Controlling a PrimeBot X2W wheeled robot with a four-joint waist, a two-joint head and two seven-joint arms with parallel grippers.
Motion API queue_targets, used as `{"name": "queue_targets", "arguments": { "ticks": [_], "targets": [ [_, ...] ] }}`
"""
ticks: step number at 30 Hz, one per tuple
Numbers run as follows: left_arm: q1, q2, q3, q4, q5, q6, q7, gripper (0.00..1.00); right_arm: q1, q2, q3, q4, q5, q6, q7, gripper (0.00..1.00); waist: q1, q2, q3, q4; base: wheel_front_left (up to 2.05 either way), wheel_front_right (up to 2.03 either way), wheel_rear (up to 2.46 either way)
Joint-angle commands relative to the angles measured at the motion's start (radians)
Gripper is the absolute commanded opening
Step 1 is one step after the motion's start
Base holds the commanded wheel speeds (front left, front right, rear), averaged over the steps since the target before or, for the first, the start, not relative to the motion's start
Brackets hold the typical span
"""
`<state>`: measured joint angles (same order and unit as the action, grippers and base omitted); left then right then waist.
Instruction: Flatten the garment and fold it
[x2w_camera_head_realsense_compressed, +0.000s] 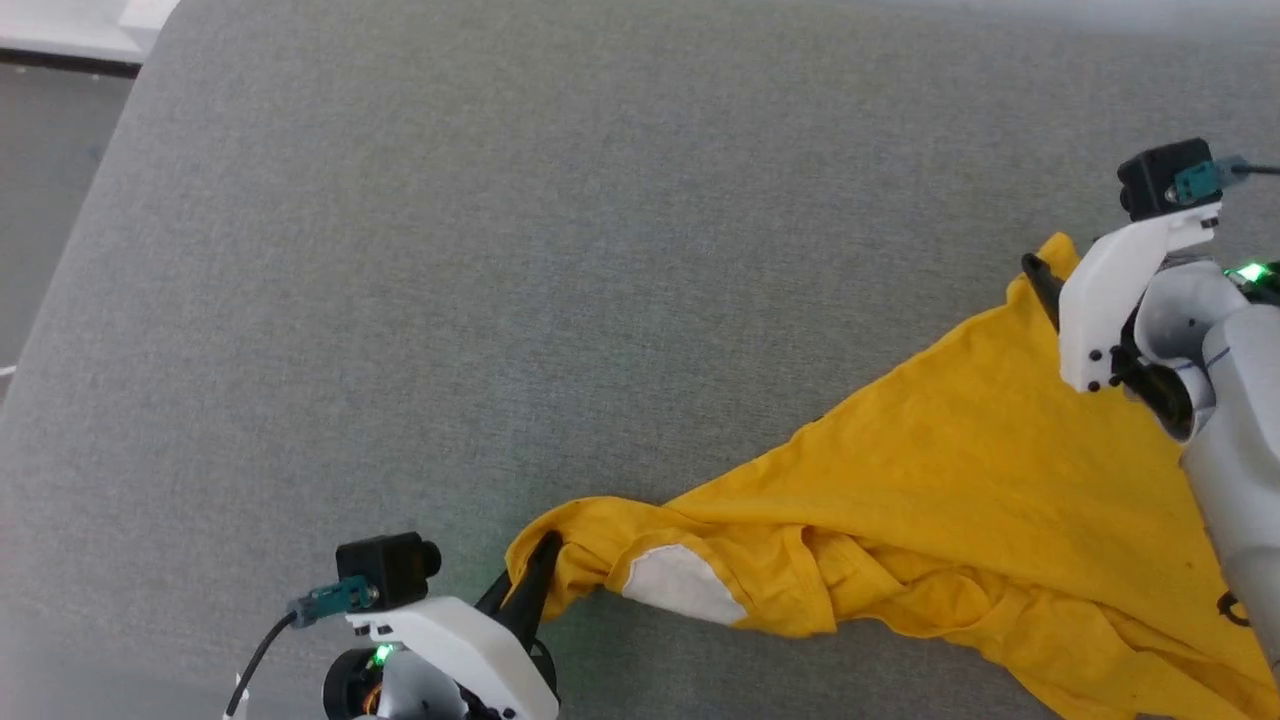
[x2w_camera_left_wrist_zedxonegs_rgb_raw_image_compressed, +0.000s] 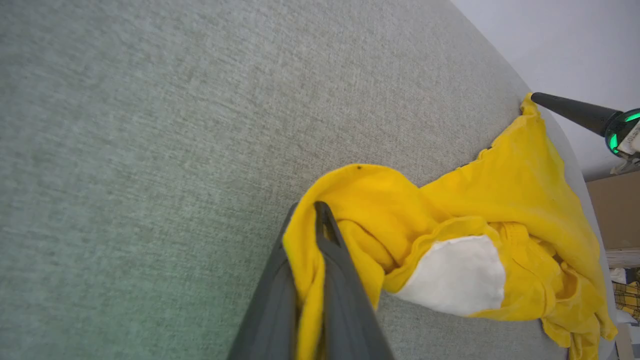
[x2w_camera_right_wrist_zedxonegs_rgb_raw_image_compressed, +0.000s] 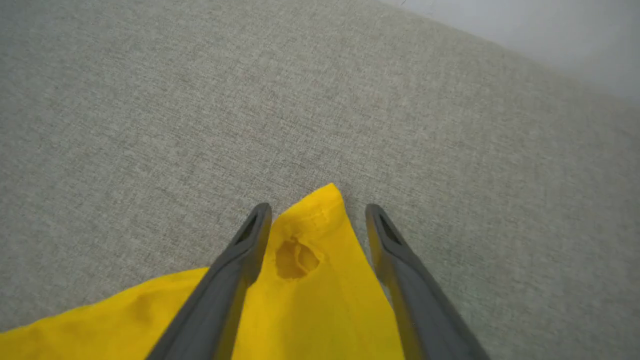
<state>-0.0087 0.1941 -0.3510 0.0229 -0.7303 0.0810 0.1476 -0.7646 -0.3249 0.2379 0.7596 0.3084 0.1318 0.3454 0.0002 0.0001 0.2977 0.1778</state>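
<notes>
The yellow garment (x2w_camera_head_realsense_compressed: 950, 470) lies crumpled on the grey cushion (x2w_camera_head_realsense_compressed: 500, 250), spanning from one pincer to the other. The left gripper (x2w_camera_left_wrist_zedxonegs_rgb_raw_image_compressed: 310, 210) is clamped on a bunched edge. The right gripper (x2w_camera_right_wrist_zedxonegs_rgb_raw_image_compressed: 318, 210) stands wide, straddling a corner it does not hold. Risk: a pull from the left would drag that corner free, or a closing fingertip could snag the hole (x2w_camera_right_wrist_zedxonegs_rgb_raw_image_compressed: 296, 259) beside it. The left gripper lies low along the surface; the right forearm (x2w_camera_head_realsense_compressed: 1230, 440) slopes down over the cloth.

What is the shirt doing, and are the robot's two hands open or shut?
Shirt: crumpled and unfolded, lying on the grey surface.
Left gripper: shut on the shirt's bunched end.
Right gripper: open, fingers either side of the shirt's far corner.
</notes>
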Motion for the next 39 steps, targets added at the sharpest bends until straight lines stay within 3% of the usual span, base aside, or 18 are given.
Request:
{"name": "queue_targets", "arguments": {
  "ticks": [1, 6, 7, 8, 10, 14, 21, 26, 32, 39],
  "targets": [
    [-0.02, -0.002, -0.001, 0.004, 0.001, -0.005, -0.007, 0.0, -0.016, -0.006, 0.003, 0.016, -0.002, -0.001, 0.017, 1.0, -0.0002, -0.0001, 0.019, 0.019, 0.0, 0.0, 0.0],
    [-0.027, -0.005, -0.003, 0.017, -0.001, -0.008, -0.013, 0.0, -0.058, 0.0, -0.012, 0.12, -0.045, -0.001, 0.168, 1.0, -0.0002, -0.0001, 0.02, 0.026, 0.0, 0.0, 0.0],
    [-0.028, -0.006, -0.003, 0.019, -0.002, -0.008, -0.014, 0.0, -0.062, 0.005, -0.019, 0.13, -0.048, -0.001, 0.187, 0.87, -0.0002, -0.0001, 0.019, 0.026, 0.0, 0.0, 0.0],
    [-0.028, -0.006, -0.003, 0.021, -0.003, -0.008, -0.015, 0.0, -0.064, 0.01, -0.028, 0.137, -0.05, -0.001, 0.198, 0.49, -0.0002, -0.0001, 0.017, 0.025, 0.0, 0.0, 0.0],
    [-0.025, -0.005, -0.003, 0.024, -0.003, -0.008, -0.016, 0.0, -0.063, 0.009, -0.041, 0.145, -0.066, -0.001, 0.203, 0.0, -0.0002, -0.0001, 0.011, 0.021, 0.0, 0.0, 0.0],
    [-0.019, -0.003, -0.003, 0.027, -0.005, -0.006, -0.019, 0.0, -0.039, 0.015, -0.095, 0.13, -0.091, -0.001, 0.127, 0.0, -0.0002, -0.0001, -0.011, 0.01, 0.0, 0.0, 0.0],
    [0.003, 0.011, 0.004, 0.028, -0.008, -0.001, -0.026, 0.0, 0.1, 0.056, -0.202, 0.001, -0.077, -0.001, -0.201, 0.0, -0.0002, -0.0001, -0.085, -0.022, 0.0, 0.0, 0.0],
    [0.026, 0.025, 0.019, 0.017, -0.002, 0.008, -0.048, 0.0, 0.258, 0.1, -0.272, -0.115, -0.04, -0.001, -0.356, 0.0, -0.0002, -0.0001, -0.15, -0.058, 0.0, 0.0, 0.0],
    [0.022, 0.049, 0.043, -0.008, 0.018, 0.008, -0.095, 0.0, 0.451, 0.155, -0.364, -0.284, -0.04, -0.001, -0.4, 0.0, -0.0002, -0.0001, -0.212, -0.105, 0.0, 0.0, 0.0],
    [-0.056, 0.099, 0.063, -0.039, 0.049, -0.026, -0.125, 0.0, 0.61, 0.185, -0.434, -0.542, -0.078, -0.001, -0.301, 0.0, -0.0002, -0.0001, -0.265, -0.151, 0.0, 0.0, 0.0]
  ]
}}
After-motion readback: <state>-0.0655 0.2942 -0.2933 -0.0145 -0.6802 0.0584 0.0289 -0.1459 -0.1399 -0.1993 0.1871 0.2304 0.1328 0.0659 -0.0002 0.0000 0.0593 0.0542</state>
